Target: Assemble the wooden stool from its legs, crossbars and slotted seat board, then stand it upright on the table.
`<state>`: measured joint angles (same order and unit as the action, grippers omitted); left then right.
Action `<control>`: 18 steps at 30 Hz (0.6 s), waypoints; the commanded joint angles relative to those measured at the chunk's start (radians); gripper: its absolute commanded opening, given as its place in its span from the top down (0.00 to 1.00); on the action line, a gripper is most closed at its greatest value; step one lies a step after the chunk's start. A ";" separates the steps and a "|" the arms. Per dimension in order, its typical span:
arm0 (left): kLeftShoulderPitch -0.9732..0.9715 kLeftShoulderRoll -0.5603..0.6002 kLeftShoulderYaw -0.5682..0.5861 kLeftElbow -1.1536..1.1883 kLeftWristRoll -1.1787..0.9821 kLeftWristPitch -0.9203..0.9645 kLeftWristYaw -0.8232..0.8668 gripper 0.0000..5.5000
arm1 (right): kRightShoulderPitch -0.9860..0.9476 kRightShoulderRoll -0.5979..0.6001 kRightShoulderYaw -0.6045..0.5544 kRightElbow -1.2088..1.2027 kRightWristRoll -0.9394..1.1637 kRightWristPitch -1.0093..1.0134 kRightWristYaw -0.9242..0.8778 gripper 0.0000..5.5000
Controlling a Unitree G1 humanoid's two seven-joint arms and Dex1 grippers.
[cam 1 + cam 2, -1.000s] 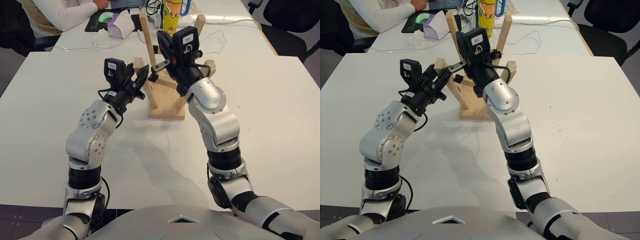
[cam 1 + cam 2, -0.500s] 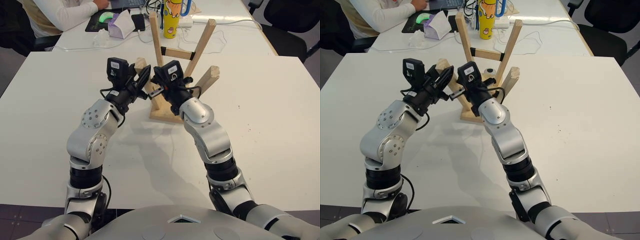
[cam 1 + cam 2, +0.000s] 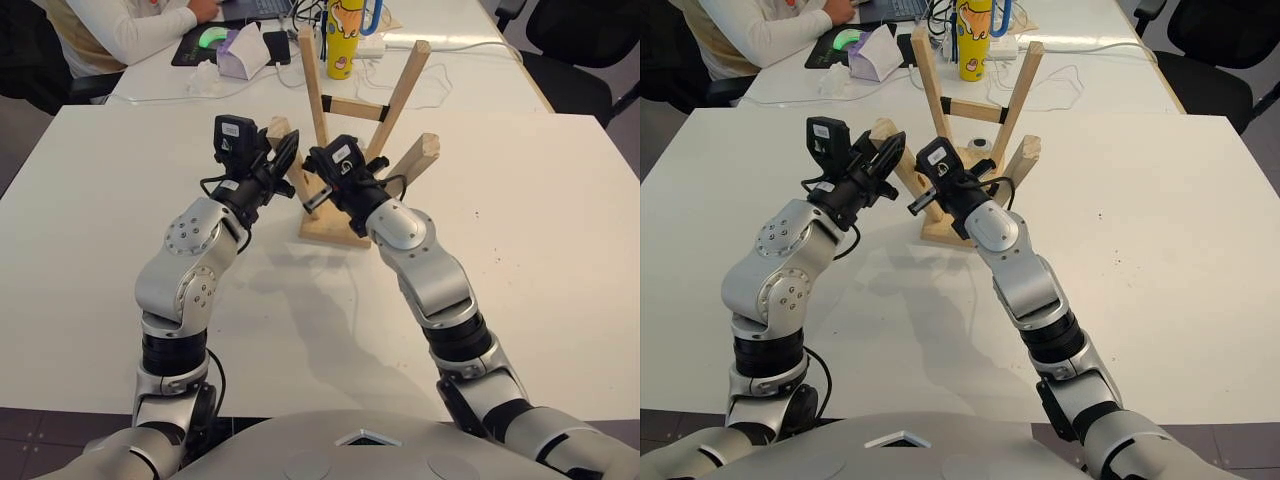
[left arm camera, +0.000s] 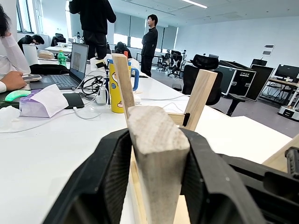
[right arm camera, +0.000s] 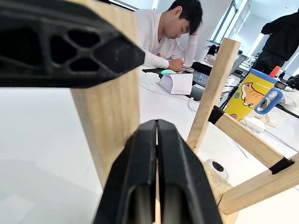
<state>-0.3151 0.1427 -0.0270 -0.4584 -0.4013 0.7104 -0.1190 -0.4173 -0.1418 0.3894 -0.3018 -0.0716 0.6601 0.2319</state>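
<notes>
Left wrist view: left jaws clamped on the end of a stool leg; right jaws pressed together, seemingly empty, just beside it. Stool sits upside down at 12 o'clock on the surface. Yank that leg sideways and it might pop its slot or topple everything. Arms hide the seat joints.

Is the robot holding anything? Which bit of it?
Yes. The left end effector grips the upper end of one stool leg. The right end effector is shut on nothing.
</notes>
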 commanded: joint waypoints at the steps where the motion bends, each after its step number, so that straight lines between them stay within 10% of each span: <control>1: -0.033 -0.018 -0.024 -0.028 -0.003 -0.004 -0.011 0.72 | 0.144 -0.073 0.062 0.168 0.011 0.108 0.086 1.00; 18: -0.027 -0.042 -0.022 -0.060 0.006 0.002 0.005 0.72 | -0.053 0.167 -0.266 -0.064 0.086 -0.271 -0.177 1.00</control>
<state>-0.3193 0.1056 -0.0488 -0.4890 -0.3895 0.7148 -0.1131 -0.4149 -0.0141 0.1559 -0.3283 -0.0093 0.3974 0.0874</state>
